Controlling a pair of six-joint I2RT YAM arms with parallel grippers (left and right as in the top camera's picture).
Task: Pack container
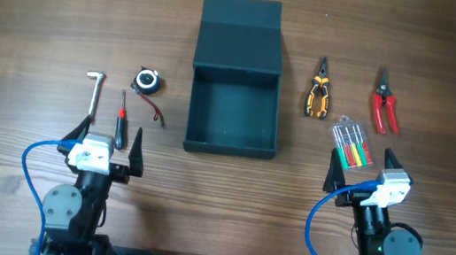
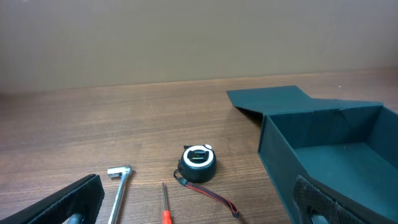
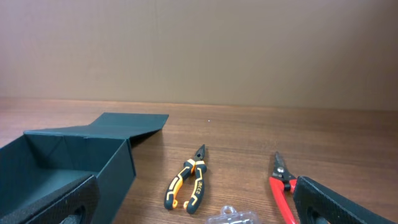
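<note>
left hand [image 2: 198, 186] cropped | screwdriver [image 2: 165, 210] cut off | container [image 2: 277, 155] part-hidden

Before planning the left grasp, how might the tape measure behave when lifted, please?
The tape measure looks compact and stiff, probably dense for its size. Lying flat, it seems unlikely to roll; its red strap would likely dangle.
</note>
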